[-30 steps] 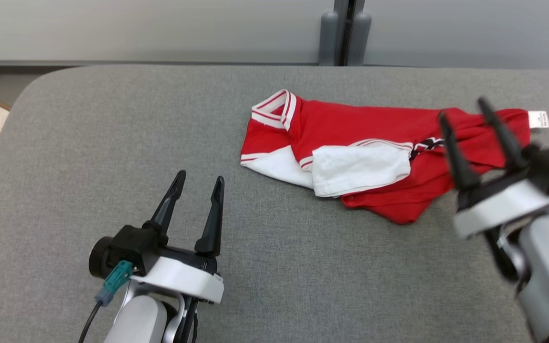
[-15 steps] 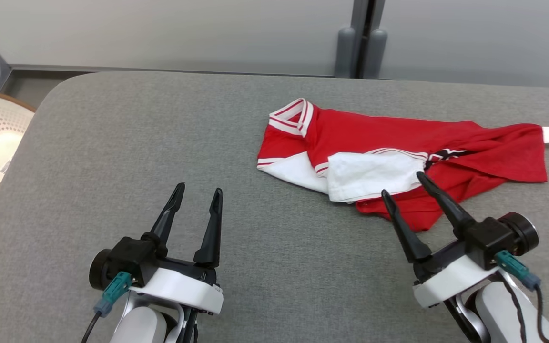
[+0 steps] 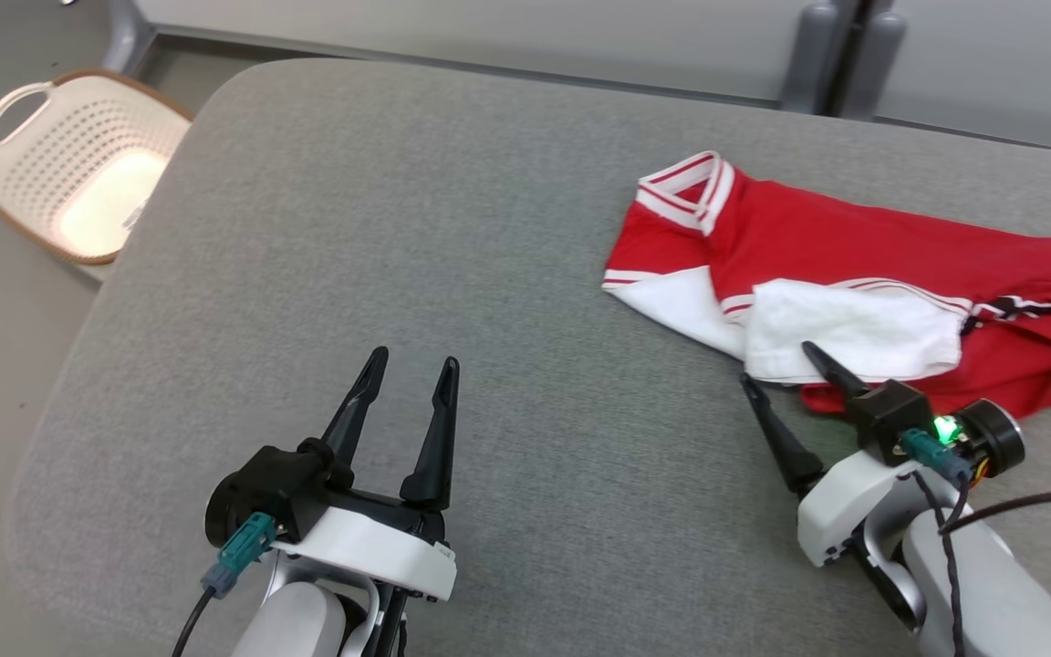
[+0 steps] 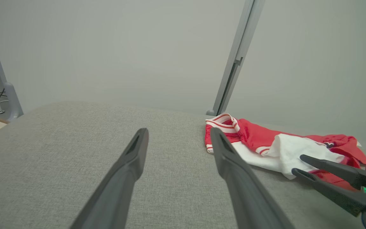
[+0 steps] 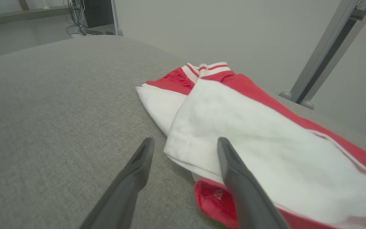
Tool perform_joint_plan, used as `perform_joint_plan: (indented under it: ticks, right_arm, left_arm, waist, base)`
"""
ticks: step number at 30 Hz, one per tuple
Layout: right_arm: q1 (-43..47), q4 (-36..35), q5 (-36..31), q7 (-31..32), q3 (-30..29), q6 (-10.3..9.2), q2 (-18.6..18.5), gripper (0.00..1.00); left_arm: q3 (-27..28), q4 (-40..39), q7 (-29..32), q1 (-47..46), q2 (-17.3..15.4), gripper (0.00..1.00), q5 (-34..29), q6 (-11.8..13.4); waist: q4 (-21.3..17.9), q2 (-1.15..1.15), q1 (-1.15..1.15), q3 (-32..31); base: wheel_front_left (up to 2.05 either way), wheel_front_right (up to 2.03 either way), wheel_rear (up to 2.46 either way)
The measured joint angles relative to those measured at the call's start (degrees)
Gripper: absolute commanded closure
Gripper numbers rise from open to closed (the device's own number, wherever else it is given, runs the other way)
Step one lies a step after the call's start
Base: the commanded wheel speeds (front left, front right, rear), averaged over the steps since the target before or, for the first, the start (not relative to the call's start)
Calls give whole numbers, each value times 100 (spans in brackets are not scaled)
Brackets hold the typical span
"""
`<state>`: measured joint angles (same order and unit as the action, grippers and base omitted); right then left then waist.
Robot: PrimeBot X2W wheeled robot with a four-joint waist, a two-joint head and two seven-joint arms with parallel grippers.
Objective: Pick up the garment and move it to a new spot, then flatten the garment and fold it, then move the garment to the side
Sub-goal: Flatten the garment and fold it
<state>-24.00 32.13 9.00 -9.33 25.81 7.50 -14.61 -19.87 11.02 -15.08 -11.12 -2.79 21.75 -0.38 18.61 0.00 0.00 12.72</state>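
A red and white knit garment with striped trim (image 3: 854, 265) lies crumpled on the grey fabric-covered table (image 3: 398, 228). In the head view it lies toward 2 o'clock from the table's middle. Its striped collar end points to 10 o'clock, and its red body trails off toward 3 o'clock past the picture's edge. A white panel is folded over the red cloth on the near side, with a red fold poking out beneath it at 5 o'clock.

The right gripper (image 3: 776, 363) sits at 4 o'clock in the head view, its jaws released and spread with nothing between them. The fingertips lie at the near edge of the white panel. In the right wrist view one finger crosses the white cloth and the other lies over bare table. Whether either tip touches the fabric cannot be told.

The left gripper (image 3: 415, 357) is at 7 o'clock, well apart from the garment, over bare table. Its jaws are likewise released and empty, fingers pointing to 12 o'clock.

A cream perforated plastic basket with a brown rim (image 3: 78, 164) stands on the floor beyond the table's rounded corner, at 10 o'clock.
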Motion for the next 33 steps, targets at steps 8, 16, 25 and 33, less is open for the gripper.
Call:
perform_joint_plan:
  ticks: [8,16,25,33]
  right_arm:
    - [-189,443,13,-24,-122,0,-27,100]
    - [-262,405,107,-90,-73,0,-78,100]
    - [-194,-172,261,-318,-436,0,-69,100]
    - [499,-955,426,-447,-1173,0,131,100]
  left_arm:
    - [-34,-9,-1,7,-3,0,103,64]
    - [-46,-12,0,12,-1,0,116,98]
    - [-9,-1,0,7,-1,0,30,78]
    - [110,-24,0,63,-1,0,-79,15]
  waist:
    - [393,0,0,159]
    - [259,0,0,77]
    - [-65,0,0,-91]
    - [-409,0,0,-257]
  base:
    - [0,0,0]
    - [0,0,0]
    - [0,0,0]
    - [0,0,0]
